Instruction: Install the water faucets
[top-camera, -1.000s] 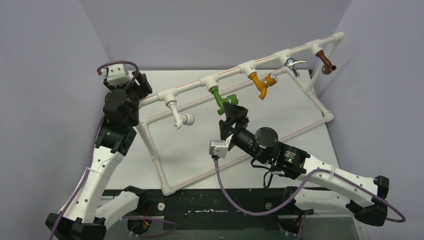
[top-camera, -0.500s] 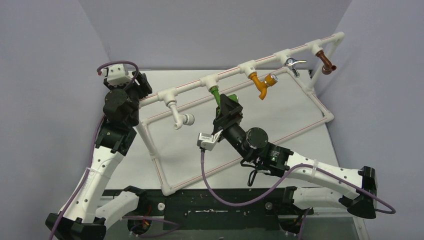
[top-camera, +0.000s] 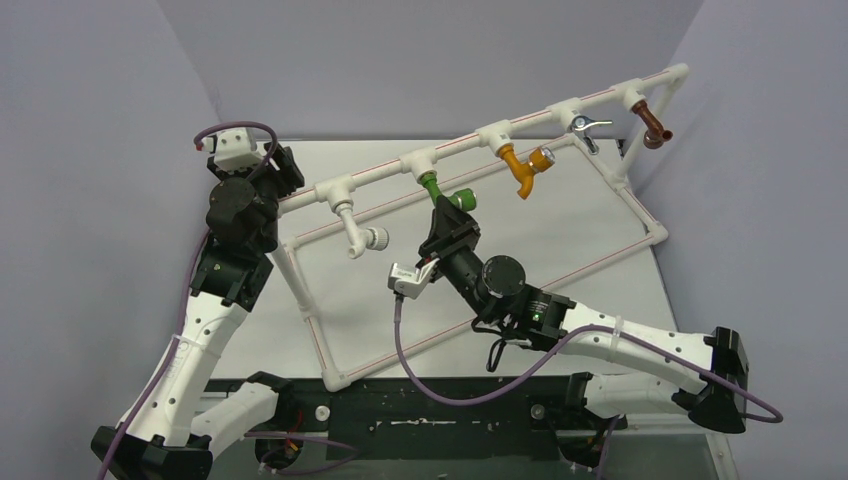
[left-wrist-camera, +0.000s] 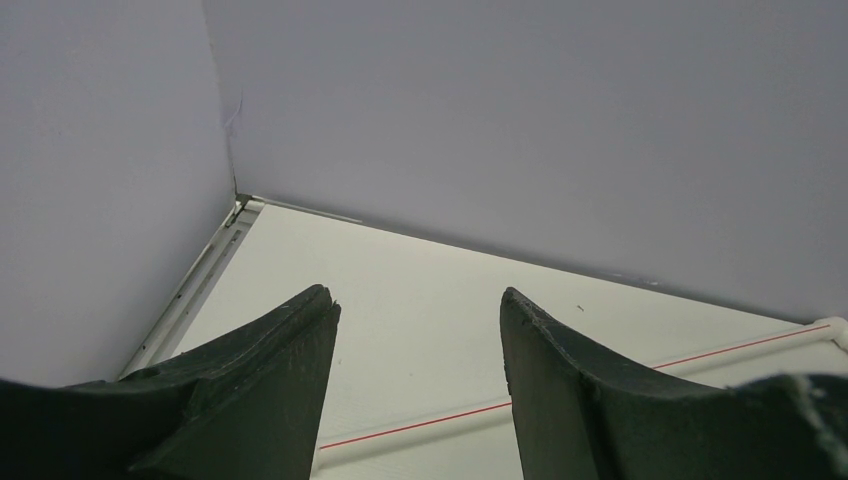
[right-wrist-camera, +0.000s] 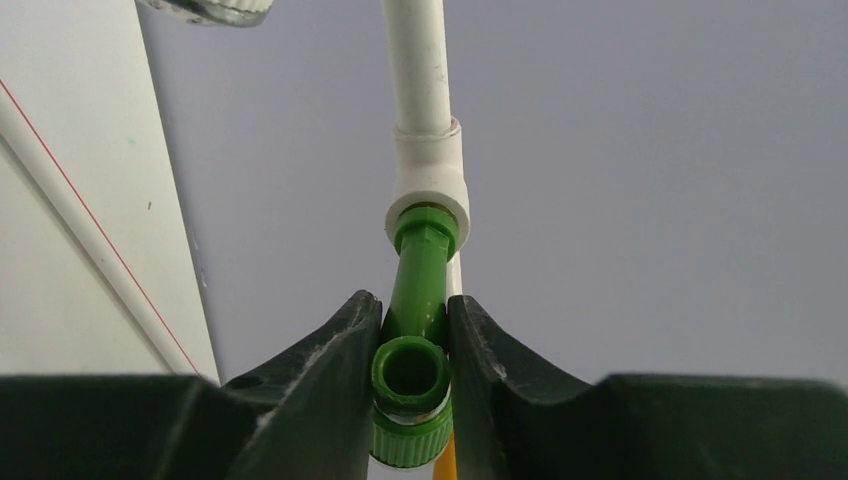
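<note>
Over the tabletop (top-camera: 560, 225), beneath the white pipe frame (top-camera: 380, 172), you had turned the right tool (top-camera: 452, 212) slightly; it clamped the green tap (top-camera: 438, 190) hanging at upper centre, probably ready for screwing home. The left tool (left-wrist-camera: 415, 300) stayed spread, empty, upper left.

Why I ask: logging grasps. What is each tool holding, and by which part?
Right tool clamps the green tap at its round open end; left tool holds nothing.
</note>
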